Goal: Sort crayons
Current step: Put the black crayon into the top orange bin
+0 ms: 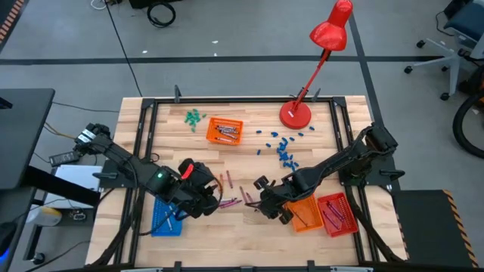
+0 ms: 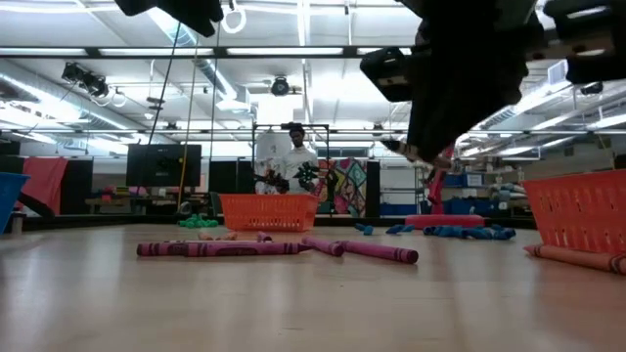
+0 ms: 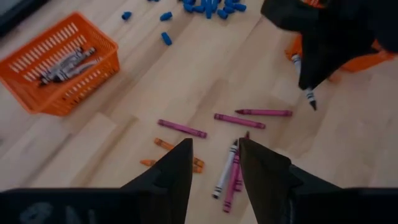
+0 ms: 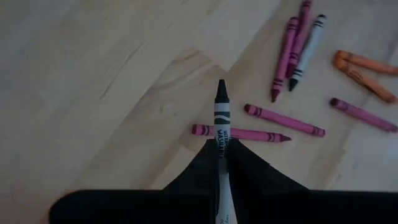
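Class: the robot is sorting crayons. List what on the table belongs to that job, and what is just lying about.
Job: loose crayons; grey-white crayon held by right gripper; left gripper; orange basket; blue basket.
Lying about: red lamp; blue pieces; green pieces.

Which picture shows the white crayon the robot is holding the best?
The right wrist view: the white crayon fills the middle, pinched in the right hand, dark tip out. The left wrist view shows it smaller, poking from that hand. In the high and low views I cannot make it out.
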